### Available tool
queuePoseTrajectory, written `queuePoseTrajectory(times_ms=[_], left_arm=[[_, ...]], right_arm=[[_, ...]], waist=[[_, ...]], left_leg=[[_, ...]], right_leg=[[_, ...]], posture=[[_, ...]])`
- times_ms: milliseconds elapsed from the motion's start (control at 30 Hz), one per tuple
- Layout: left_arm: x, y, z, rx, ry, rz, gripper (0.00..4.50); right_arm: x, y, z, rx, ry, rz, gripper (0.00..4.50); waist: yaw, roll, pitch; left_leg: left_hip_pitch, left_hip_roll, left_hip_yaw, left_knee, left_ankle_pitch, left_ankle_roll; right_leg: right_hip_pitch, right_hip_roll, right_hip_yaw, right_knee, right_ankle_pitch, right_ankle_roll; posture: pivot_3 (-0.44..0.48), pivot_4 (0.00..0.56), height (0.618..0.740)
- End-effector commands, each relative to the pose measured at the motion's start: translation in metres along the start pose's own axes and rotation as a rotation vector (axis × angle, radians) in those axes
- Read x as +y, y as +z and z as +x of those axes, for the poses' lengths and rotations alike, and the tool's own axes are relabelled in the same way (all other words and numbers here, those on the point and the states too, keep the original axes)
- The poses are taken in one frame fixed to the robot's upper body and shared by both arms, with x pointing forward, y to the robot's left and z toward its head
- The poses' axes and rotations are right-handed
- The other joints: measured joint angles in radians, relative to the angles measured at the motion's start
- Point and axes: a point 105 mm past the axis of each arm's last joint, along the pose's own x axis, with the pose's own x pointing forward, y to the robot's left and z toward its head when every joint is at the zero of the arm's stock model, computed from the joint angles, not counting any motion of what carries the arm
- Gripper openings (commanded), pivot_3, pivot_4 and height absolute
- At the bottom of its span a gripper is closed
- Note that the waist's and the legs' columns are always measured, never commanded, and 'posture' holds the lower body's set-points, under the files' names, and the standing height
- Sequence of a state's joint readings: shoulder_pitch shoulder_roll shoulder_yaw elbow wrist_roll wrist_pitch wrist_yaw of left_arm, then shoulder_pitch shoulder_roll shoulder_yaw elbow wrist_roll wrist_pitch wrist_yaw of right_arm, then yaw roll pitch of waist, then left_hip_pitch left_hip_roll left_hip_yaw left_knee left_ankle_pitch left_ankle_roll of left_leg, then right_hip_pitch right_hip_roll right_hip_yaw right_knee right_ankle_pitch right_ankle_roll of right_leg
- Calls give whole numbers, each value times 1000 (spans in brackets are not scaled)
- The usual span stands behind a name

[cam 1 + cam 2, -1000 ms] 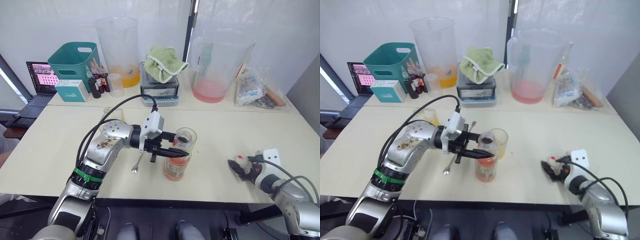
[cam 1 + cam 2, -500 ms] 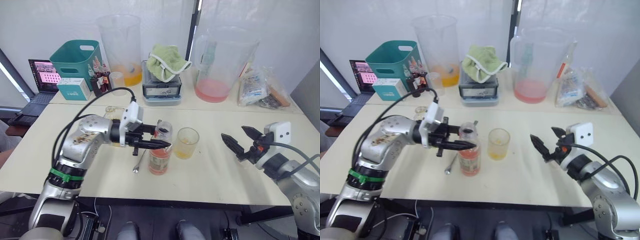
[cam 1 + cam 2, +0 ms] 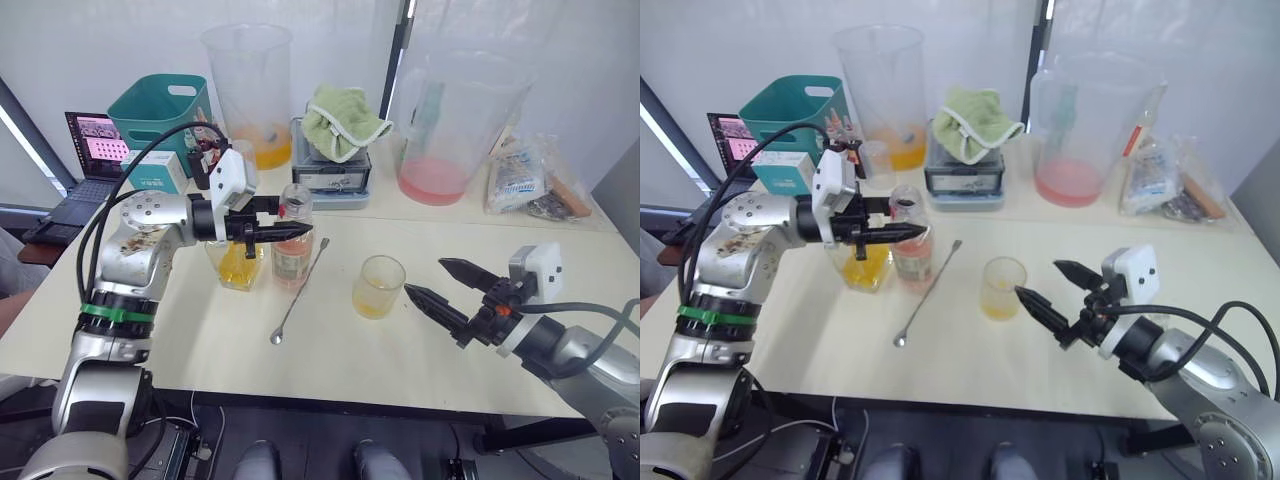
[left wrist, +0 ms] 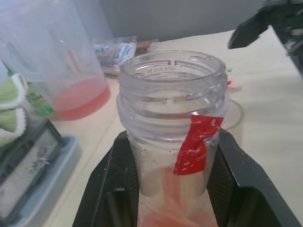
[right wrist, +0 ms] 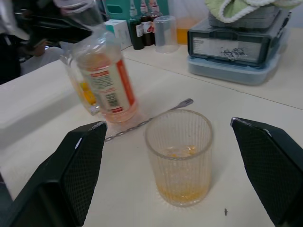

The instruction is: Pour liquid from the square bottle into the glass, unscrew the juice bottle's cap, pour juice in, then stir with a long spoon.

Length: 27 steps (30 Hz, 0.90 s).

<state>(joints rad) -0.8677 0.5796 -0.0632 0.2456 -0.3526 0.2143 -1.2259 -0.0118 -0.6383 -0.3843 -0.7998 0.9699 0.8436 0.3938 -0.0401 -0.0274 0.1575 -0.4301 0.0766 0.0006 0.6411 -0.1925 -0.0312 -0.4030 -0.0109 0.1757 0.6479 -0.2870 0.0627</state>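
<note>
One pour looks done: the glass [image 3: 379, 286] holds orange liquid, and the left gripper [image 3: 292, 230] clamps the uncapped juice bottle [image 3: 292, 240] left of it. The right gripper [image 3: 438, 284] is spread open by the glass; the long spoon [image 3: 301, 291] lies untouched, and the juice pour and stirring remain.

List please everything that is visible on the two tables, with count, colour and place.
slim plastic juice bottle: 1, pinkish-orange drink, uncapped, front table
small clear ribbed glass: 1, yellow liquid at bottom, front table centre
small square glass bottle: 1, yellow liquid, beside the juice bottle
long silver spoon: 1, lying between bottle and glass
huge clear pitchers: 2, orange and pink residue, back table
green cloth: 1, on a grey box
teal basket: 1, back left
laptop: 1, far left
left gripper: fingers around the juice bottle's neck
right gripper: fingers open, beside the glass
</note>
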Motion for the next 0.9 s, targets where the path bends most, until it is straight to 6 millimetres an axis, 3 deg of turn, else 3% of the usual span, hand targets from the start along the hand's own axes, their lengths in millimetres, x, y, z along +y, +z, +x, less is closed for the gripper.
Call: queuePoseTrajectory(times_ms=[33, 267, 433, 667, 900], left_arm=[[14, 11, 11, -29, 38, 125, 1506], [25, 5, 39, -63, 75, 271, 1506], [24, -4, 67, -44, 74, 420, 1506], [8, -25, 100, 50, 40, 628, 1506], [3, -27, 119, 63, 70, 752, 1506]], right_arm=[[13, 7, -1, -16, 55, -31, 4445], [19, 8, -1, 3, 81, -44, 4445], [8, 6, -2, 14, 19, -48, 4445], [-7, -4, -6, 51, -85, -52, 4445], [-2, -15, -18, 55, -123, -65, 4445]], waist=[[0, 0, 0], [2, -1, 1], [5, -2, 1], [8, -2, 1], [24, -2, 1]], left_leg=[[0, 0, 0, 0, 0, 0], [-2, 0, 0, 1, 0, 0], [-2, -1, -1, 1, 0, 0], [-4, -1, -3, 2, 0, 0], [-4, -2, -3, 2, 0, 0]], right_leg=[[0, 0, 0, 0, 0, 0], [-1, 0, 0, 0, 0, 0], [0, 0, 0, 0, 0, 0], [-1, 0, 0, 0, 0, 0], [-1, 0, 0, 1, 0, 1]], posture=[[0, 150, 740], [0, 150, 740], [0, 150, 740], [0, 150, 740], [0, 150, 740]])
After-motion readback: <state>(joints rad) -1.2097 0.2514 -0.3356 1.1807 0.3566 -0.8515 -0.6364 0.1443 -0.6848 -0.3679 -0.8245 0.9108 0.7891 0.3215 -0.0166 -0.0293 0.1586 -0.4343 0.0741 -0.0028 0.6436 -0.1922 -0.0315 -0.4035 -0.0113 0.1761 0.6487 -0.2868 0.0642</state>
